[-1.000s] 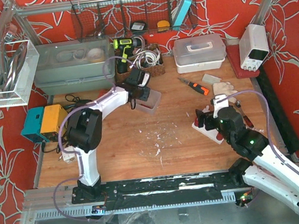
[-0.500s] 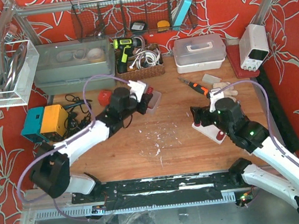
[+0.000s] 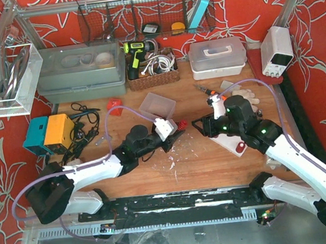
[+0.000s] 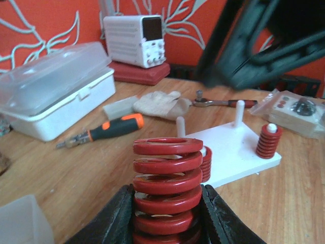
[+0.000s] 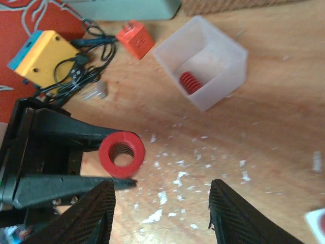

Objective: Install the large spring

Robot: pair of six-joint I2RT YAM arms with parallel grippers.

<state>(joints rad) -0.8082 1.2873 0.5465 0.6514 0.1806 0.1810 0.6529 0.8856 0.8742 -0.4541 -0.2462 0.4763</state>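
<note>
— Where is the large spring [image 4: 167,168]?
— Clamped between the fingers of the left hand [image 4: 167,218], mid-table; its open end is turned toward the right hand [image 5: 162,187]; the white peg board [image 4: 228,152] lies beyond it.
— And the right hand?
— Fingers spread, nothing between them; it faces the spring, near but apart; a clear bin [image 5: 223,51] holding a smaller red spring [image 5: 189,82] sits farther back.

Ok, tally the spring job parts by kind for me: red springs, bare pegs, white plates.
Red springs: 4. One is in the left gripper, two are on pegs, and one is in the bin.
Bare pegs: 2
White plates: 1
Total: 7
</note>
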